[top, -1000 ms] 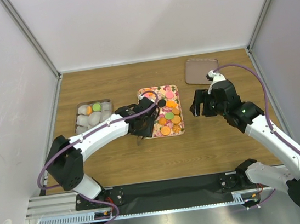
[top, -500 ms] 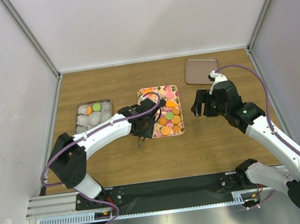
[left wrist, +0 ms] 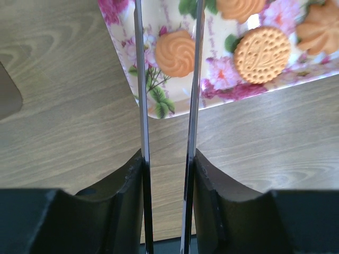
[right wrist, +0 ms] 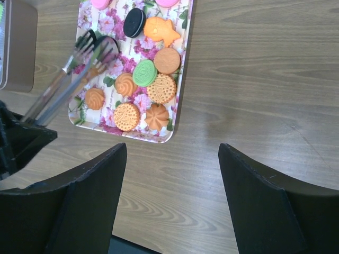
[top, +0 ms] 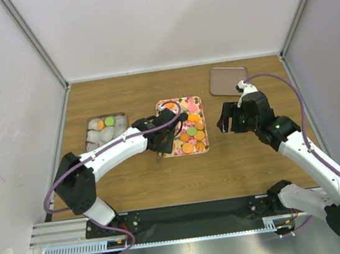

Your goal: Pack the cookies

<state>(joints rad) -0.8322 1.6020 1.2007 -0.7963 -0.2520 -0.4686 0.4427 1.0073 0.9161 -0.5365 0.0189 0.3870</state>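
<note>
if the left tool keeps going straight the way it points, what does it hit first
Most likely the dark sandwich cookie lying between the tips of the left tool, on the floral tray. Height above the cookie is unclear, so it might pass over it toward the cookies farther in.

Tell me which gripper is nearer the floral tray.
Left. The left gripper hovers over the floral tray; the right gripper hangs open beside it, to its right.

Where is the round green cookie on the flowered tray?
In the right wrist view, the round green cookie lies mid-tray on the flowered tray, between a plain orange cookie and a swirled one.
</note>
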